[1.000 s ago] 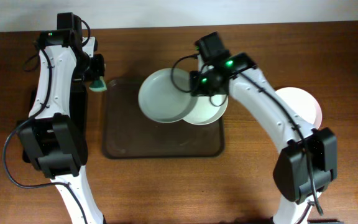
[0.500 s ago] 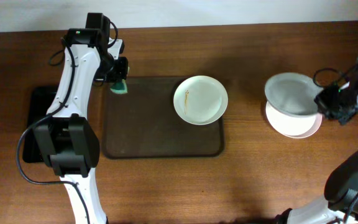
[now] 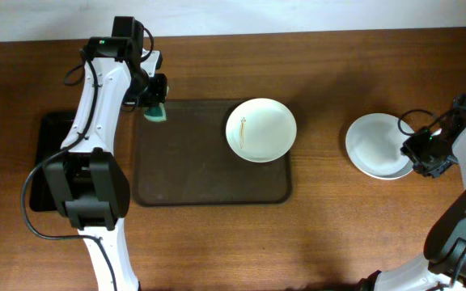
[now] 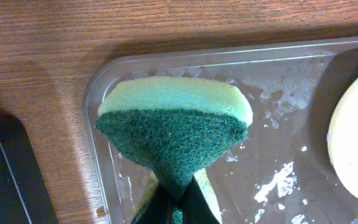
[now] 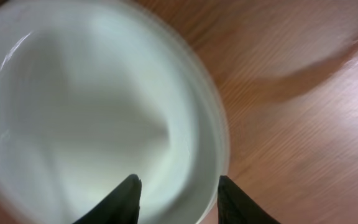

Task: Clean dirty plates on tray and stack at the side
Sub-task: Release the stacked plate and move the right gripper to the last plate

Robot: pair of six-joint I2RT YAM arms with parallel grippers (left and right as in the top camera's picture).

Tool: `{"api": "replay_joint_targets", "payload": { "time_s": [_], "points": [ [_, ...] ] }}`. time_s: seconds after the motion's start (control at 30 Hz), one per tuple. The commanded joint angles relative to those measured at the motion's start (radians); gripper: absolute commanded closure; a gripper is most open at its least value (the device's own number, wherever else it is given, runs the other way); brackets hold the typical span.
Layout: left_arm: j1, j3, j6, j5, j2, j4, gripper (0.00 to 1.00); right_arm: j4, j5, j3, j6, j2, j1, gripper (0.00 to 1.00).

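Observation:
One white plate (image 3: pixel 260 129) with a thin brownish streak lies at the right end of the dark brown tray (image 3: pixel 209 182). On the wood to the right, a white plate (image 3: pixel 376 144) lies on top of another. My right gripper (image 3: pixel 417 153) is at its right edge. In the right wrist view the plate (image 5: pixel 92 106) is blurred, and its rim runs between the parted fingers of the right gripper (image 5: pixel 179 196), which is open. My left gripper (image 3: pixel 154 99) hovers over the tray's far left corner, shut on a green sponge (image 4: pixel 173 124). The left gripper (image 4: pixel 176 208) pinches the sponge around its middle.
A smaller black tray (image 3: pixel 51 162) lies left of the brown tray; its corner (image 4: pixel 5 180) shows in the left wrist view. Wet streaks mark the brown tray's floor (image 4: pixel 278 180). The streaked plate's edge (image 4: pixel 356 143) is at the right of that view.
My right arm carried a plate from the tray to the right side, lowered it onto the plate there, and its jaws opened. The left arm shifted slightly right with the sponge.

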Motion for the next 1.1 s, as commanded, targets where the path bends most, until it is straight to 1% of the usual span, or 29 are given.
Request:
{"api": "replay_joint_targets", "payload": {
  "time_s": [0.0,0.03,0.1,0.13,0.23,0.3,0.37,0.47,0.6,0.67,0.7,0.77,0.8,0.93,1.07],
  "points": [
    [0.004,0.007,0.023,0.017,-0.007,0.001,0.99,-0.084,-0.243,0.150,-0.137,-0.024,0.058,0.60],
    [0.004,0.007,0.023,0.018,-0.007,0.000,0.99,-0.125,-0.243,0.206,-0.156,-0.036,0.107,0.60],
    [0.004,0.007,0.023,0.018,-0.007,0.003,0.99,-0.147,-0.231,0.270,-0.159,-0.048,0.216,0.60],
    [0.004,0.007,0.023,0.018,-0.007,0.008,0.99,-0.121,-0.211,0.276,-0.158,-0.048,0.286,0.63],
    [0.004,0.007,0.023,0.018,-0.007,0.023,0.99,-0.059,-0.139,0.274,-0.153,-0.010,0.462,0.63],
    [0.004,0.007,0.023,0.018,-0.007,0.026,0.99,-0.035,-0.035,0.273,-0.070,0.053,0.583,0.63],
    [0.004,0.007,0.023,0.018,-0.007,0.029,0.99,0.005,-0.024,0.273,-0.042,0.119,0.648,0.63],
    [0.004,0.007,0.023,0.018,-0.007,0.033,0.99,0.042,-0.014,0.274,-0.021,0.207,0.684,0.62],
    [0.004,0.007,0.023,0.017,-0.007,0.033,0.99,0.053,-0.014,0.274,-0.018,0.308,0.684,0.63],
    [0.004,0.007,0.023,0.014,-0.007,0.033,0.99,0.056,-0.018,0.274,-0.018,0.324,0.684,0.70],
    [0.004,0.007,0.023,0.015,-0.007,0.033,0.99,0.061,-0.017,0.274,-0.018,0.326,0.684,0.78],
    [0.004,0.007,0.023,0.015,-0.007,0.033,0.99,0.063,-0.017,0.274,-0.018,0.326,0.684,0.88],
    [0.004,0.007,0.023,0.015,-0.007,0.033,0.99,0.063,-0.017,0.274,-0.018,0.326,0.684,0.96],
    [0.004,0.007,0.023,0.015,-0.007,0.036,0.99,0.058,-0.034,0.275,-0.019,0.312,0.684,0.96],
    [0.004,0.007,0.023,0.014,-0.007,0.040,0.99,0.024,-0.084,0.283,-0.026,0.151,0.722,0.96]
  ]
}}
